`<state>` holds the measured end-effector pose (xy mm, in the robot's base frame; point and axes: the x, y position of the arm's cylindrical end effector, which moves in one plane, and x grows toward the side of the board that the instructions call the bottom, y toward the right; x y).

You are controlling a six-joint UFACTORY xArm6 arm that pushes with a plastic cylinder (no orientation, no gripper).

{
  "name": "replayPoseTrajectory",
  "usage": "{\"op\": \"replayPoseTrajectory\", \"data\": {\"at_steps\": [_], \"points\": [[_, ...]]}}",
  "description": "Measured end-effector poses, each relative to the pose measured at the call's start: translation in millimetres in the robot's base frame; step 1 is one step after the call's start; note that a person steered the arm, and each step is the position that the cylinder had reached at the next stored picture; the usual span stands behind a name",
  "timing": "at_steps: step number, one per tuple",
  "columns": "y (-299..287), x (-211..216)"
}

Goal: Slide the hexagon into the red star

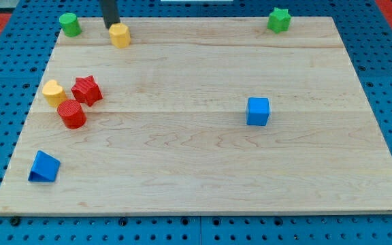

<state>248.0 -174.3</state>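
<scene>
The yellow hexagon [120, 35] lies near the board's top edge, left of centre. My tip [111, 27] stands right against its upper-left side. The red star [86, 90] lies well below it, towards the view's left. A second yellow block [54, 92], a heart, touches the star's left side. A red cylinder [71, 113] sits just below the star.
A green cylinder [69, 24] stands at the top-left corner and a green star [278, 20] at the top right. A blue cube [257, 111] lies right of centre. A blue triangle [44, 167] lies at the bottom left. The wooden board [203, 184] rests on a blue pegboard.
</scene>
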Motion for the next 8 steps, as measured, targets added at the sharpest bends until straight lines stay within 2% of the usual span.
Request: {"op": "replayPoseTrajectory", "data": {"at_steps": [1,2,3,4,5,6,7,8], "points": [[-4.1,33.6],[8.3,-8.4],[58.0,29.0],[1.6,82.8],[-14.5,108.2],[79.6,102.5],[215.5,111.0],[342.2,85.4]]}}
